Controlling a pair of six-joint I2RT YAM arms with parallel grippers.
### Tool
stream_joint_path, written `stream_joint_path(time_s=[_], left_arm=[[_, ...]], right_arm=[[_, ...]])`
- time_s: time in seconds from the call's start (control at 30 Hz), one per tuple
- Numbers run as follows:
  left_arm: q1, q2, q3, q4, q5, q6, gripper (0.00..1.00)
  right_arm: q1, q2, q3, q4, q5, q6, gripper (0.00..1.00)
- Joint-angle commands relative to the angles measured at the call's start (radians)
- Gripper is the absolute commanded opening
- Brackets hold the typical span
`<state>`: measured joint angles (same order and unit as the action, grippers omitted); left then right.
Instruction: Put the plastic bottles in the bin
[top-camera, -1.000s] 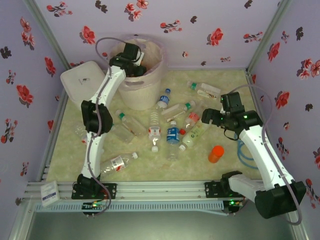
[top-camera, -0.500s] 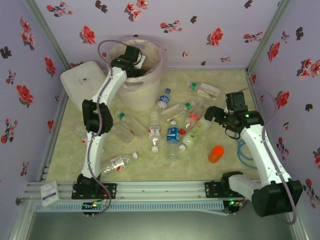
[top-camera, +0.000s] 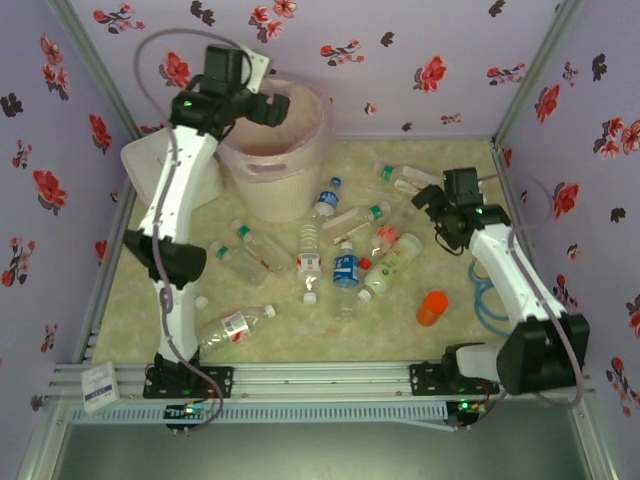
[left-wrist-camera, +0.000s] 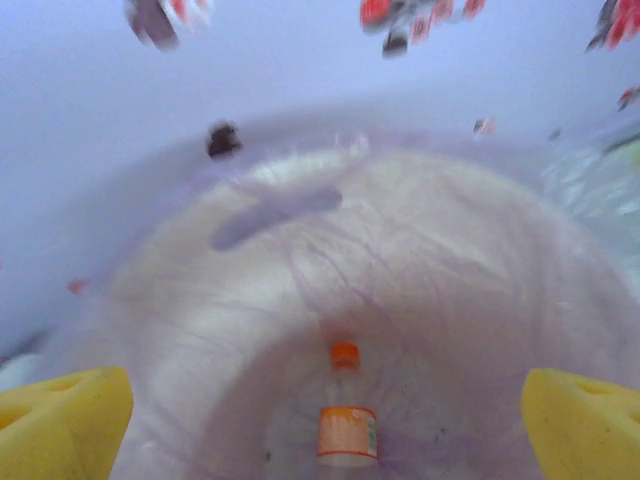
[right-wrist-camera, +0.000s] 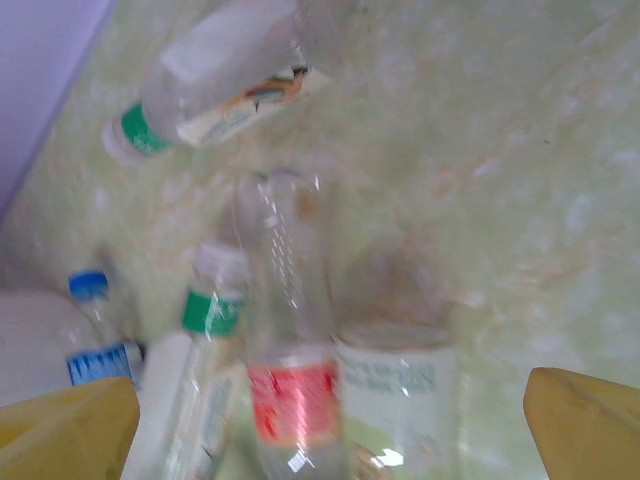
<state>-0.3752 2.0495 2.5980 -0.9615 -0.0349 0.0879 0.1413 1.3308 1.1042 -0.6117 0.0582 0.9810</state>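
1. Nearest the arm bases, 1 front bottle (top-camera: 235, 325) with a red label lies on its side on the table (top-camera: 300, 342), left of centre. An orange cup (top-camera: 432, 307) stands well apart to its right.
2. Mid-table, a loose cluster of plastic bottles (top-camera: 346, 268) lies flat, several of them touching, with white, green and blue caps.
3. Over the cluster's right edge hangs the right gripper (top-camera: 432, 215), jaws spread wide and holding nothing. From its wrist camera, the yellow fingers (right-wrist-camera: 590, 420) flank a red-labelled bottle (right-wrist-camera: 290, 388) and a green-capped bottle (right-wrist-camera: 212, 310) lying below.
4. Farther back on the right, 1 rear bottle (top-camera: 405, 178) lies alone.
5. At the back left stands the bin (top-camera: 275, 185), just beside a white lidded box (top-camera: 150, 165).
6. Above the bin's mouth sits the left gripper (top-camera: 270, 108), jaws wide and empty. Its yellow pads (left-wrist-camera: 60, 420) stand far apart in the wrist view, and 1 orange-capped bottle (left-wrist-camera: 346, 425) lies at the bottom of the lined bin.
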Motion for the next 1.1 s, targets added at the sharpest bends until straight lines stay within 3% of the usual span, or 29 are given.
stream_joint_path(time_s=[0.0,0.2,0.4,0.57,0.73,0.93,1.07], left_arm=[[-0.007,-0.142,-0.052,-0.1,-0.02,0.033,1.0],[-0.062,-0.529,-0.612,0.053,-0.036,-0.022,1.0],[-0.08,-0.789,-0.976,0.129,-0.02,-0.114,1.0],[-0.079,-0.85,-1.062,0.092,-0.044,-0.114,1.0],[-0.078,-0.877,-1.104,0.103,-0.083,-0.136,1.0],[-0.076,-0.859,-1.114,0.122,-0.085,-0.154,0.99],[-0.076,-0.851,-1.128,0.14,-0.089,-0.173,1.0]], right_arm=[[-0.023,0.151,0.134,0.066,0.082,0.251,0.99],[-0.059,0.428,0.291,0.15,0.031,0.513,0.99],[-0.069,0.671,0.513,0.113,0.106,0.599,0.99],[-0.083,0.824,0.647,0.086,0.078,0.635,0.99],[-0.091,0.911,0.67,0.103,0.047,0.692,0.99],[-0.11,0.954,0.678,0.099,0.035,0.684,0.99],[-0.121,0.942,0.659,0.093,0.04,0.665,0.92]])
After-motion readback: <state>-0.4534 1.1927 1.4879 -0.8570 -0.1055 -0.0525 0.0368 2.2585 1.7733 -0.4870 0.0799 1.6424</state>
